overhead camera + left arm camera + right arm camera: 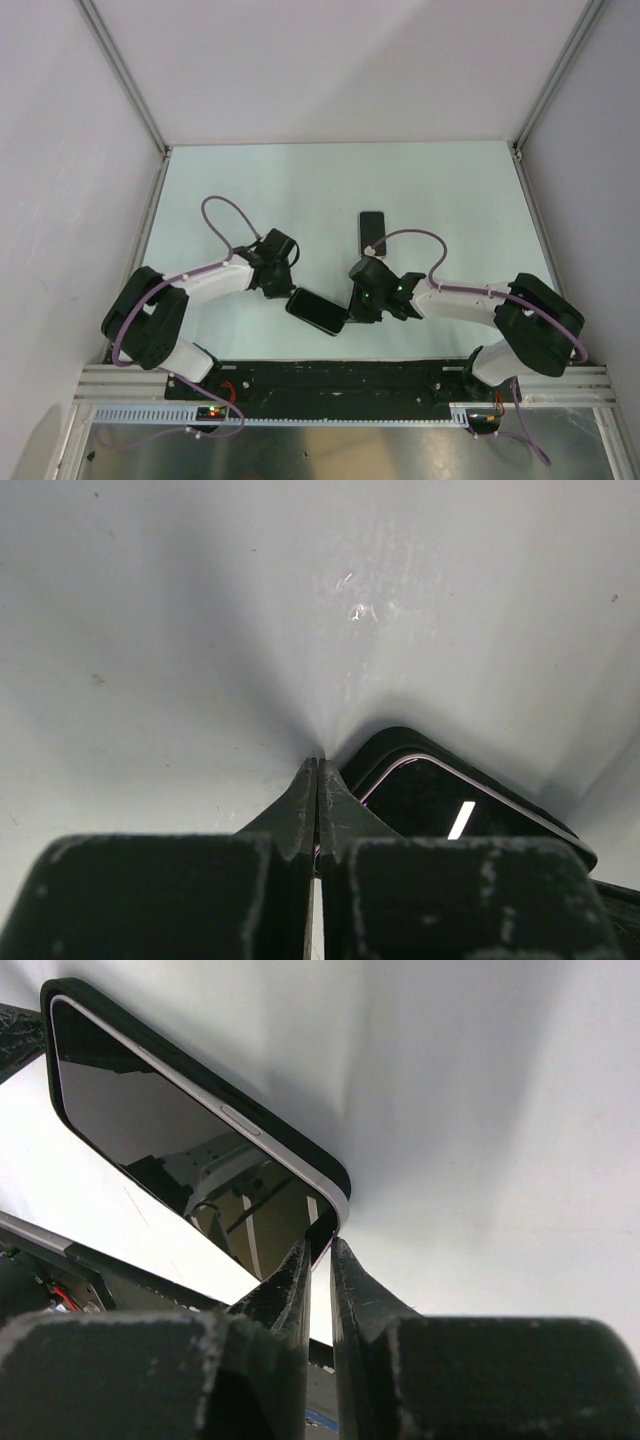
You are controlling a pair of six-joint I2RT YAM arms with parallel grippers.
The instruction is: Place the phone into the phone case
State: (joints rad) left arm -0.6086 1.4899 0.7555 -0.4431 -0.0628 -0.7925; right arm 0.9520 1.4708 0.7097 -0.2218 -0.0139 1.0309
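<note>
A: Toward the left, we see the left gripper [318, 772] with its 2 fingers pressed together, tips on the table [150, 630] just beside a corner of the phone case [400, 740].

B: Midway, on the near side, we find the phone [180, 1150] lying screen-up within that case's rim.

A: Right of it, the right gripper [320, 1250] shows 1 narrow slit between its fingers at the phone's corner; whether it pinches, we cannot tell.

1 high view down on the whole table [300, 190]; 2 low, close wrist views; phone [318, 311] common to all 3.
</note>
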